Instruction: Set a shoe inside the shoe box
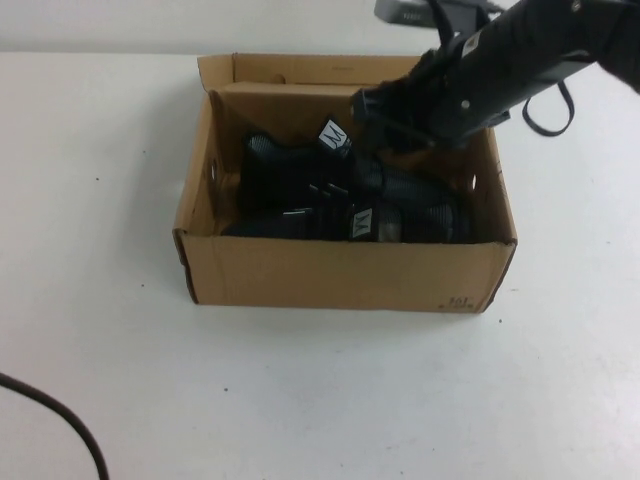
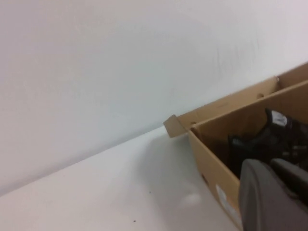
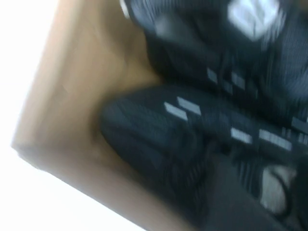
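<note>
A: Where is the shoe box (image 1: 340, 272)?
B: On the white table (image 1: 120, 380), near its middle in the high view. It is brown corrugated cardboard, open at the top, with its flap lid standing along the far side and small print at the near right corner.

A: And the shoe?
B: Two black mesh sneakers lie inside the box, side by side lengthwise. The far shoe (image 1: 290, 165) has its white tongue tag turned upward near the right arm. Its mate (image 1: 400, 222) lies along the near wall, also showing a white tag. Short white dash marks show on both.

A: What about the right claw (image 1: 385, 125)?
B: It reaches in from the far right over the box, low above the far shoe's tag end. The arm's dark body covers the fingers in the high view, but they are about half open. I cannot tell whether they hold anything. The right wrist view is blurred, filled with black mesh and cardboard wall.

A: And the left claw (image 2: 274, 195)?
B: It shows only in the left wrist view, as a grey bulk beside the box's left end. It is shut and empty.

A: Anything else?
B: A dark cable (image 1: 60, 415) crosses the table's near left corner.
</note>
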You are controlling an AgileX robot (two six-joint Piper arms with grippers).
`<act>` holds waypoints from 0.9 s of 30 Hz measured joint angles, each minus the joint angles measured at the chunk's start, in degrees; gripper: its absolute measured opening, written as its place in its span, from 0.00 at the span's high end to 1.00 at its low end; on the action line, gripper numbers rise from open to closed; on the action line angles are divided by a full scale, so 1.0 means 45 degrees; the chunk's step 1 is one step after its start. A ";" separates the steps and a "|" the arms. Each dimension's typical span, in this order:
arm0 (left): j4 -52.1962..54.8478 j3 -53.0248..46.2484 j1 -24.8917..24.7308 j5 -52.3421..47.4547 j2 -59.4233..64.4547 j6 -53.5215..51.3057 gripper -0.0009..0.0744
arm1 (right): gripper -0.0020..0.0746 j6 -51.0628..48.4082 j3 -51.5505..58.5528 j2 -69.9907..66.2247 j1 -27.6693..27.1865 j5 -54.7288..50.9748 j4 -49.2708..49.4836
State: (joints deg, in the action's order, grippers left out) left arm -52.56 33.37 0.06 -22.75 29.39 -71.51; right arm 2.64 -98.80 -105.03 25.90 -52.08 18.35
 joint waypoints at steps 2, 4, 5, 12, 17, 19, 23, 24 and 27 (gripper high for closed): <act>0.0368 0.0000 0.0000 -0.0275 0.0000 -0.0476 0.99 | 0.70 -0.0001 0.0000 0.0587 0.0000 0.0494 0.0000; 0.0774 0.0000 0.0000 -0.0707 0.0000 -0.0647 0.99 | 0.84 -0.0020 0.0000 0.1194 0.0000 0.0909 0.0000; 0.0963 0.0000 0.0000 -0.1011 0.0000 -0.0673 0.99 | 0.89 -0.0020 0.0000 0.1549 0.0000 0.1127 0.0000; 0.1424 0.0000 0.0000 -0.2085 -0.0154 -0.0095 0.99 | 0.99 -0.1006 0.0000 0.3982 0.0000 0.1670 -0.0047; 0.1437 0.0000 -0.0032 -0.2138 -0.0286 0.0484 0.99 | 0.99 -0.2169 0.0000 0.5622 -0.0031 0.0926 -0.0047; 0.1437 -0.0026 -0.0209 -0.2138 -0.0286 0.0653 0.99 | 0.99 -0.2420 0.0000 0.6144 -0.0031 0.0709 -0.0128; 0.1379 -0.0306 -0.1079 -0.1775 -0.0286 0.0835 0.99 | 0.99 -0.2609 0.0891 0.7421 -0.0031 0.0953 -0.0521; 0.1355 -0.0430 -0.1274 -0.1638 -0.0286 0.0903 0.99 | 0.99 -0.2609 0.1278 0.7827 -0.0053 0.1161 -0.0678; 0.1311 -0.0815 -0.1785 -0.1194 -0.0286 0.1222 0.99 | 0.99 -0.2655 0.3277 0.9180 -0.0051 0.2388 -0.1113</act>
State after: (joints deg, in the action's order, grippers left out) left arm -46.66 29.71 -7.97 -28.12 28.11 -66.01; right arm -9.30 -84.06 -63.72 25.67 -41.34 13.34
